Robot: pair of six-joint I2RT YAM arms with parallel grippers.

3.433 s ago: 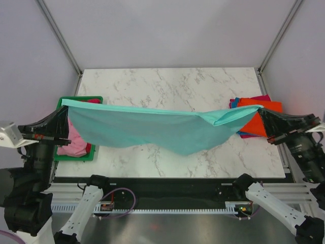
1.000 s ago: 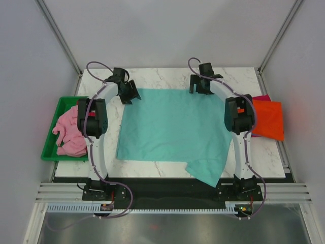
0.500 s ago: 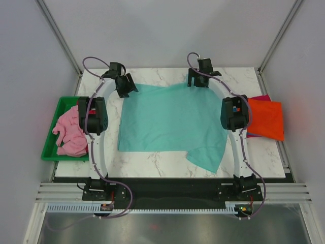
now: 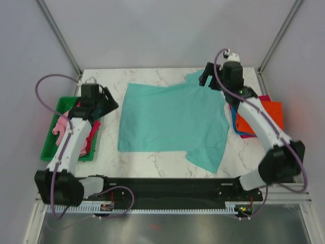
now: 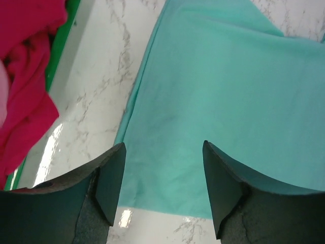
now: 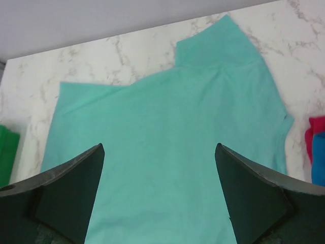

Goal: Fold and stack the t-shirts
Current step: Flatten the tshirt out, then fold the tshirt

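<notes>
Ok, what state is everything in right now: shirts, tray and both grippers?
teal t-shirt: spread flat on the table, unfolded, not held.
orange t-shirt: folded, at the table's right edge.
pink t-shirt: crumpled in the green tray.
red t-shirt: crumpled in the tray too.
left gripper: open, empty, over the teal shirt's left edge.
right gripper: open, empty, over its far part.

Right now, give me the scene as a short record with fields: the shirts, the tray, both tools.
teal t-shirt: spread out on the marble table, unfolded
left tool: open, empty, near the teal shirt's left edge
right tool: open, empty, over its far right sleeve
green tray: left side; holds pink shirt and magenta shirt, crumpled
orange shirt: tops the pile at right, blue shirt beneath
</notes>
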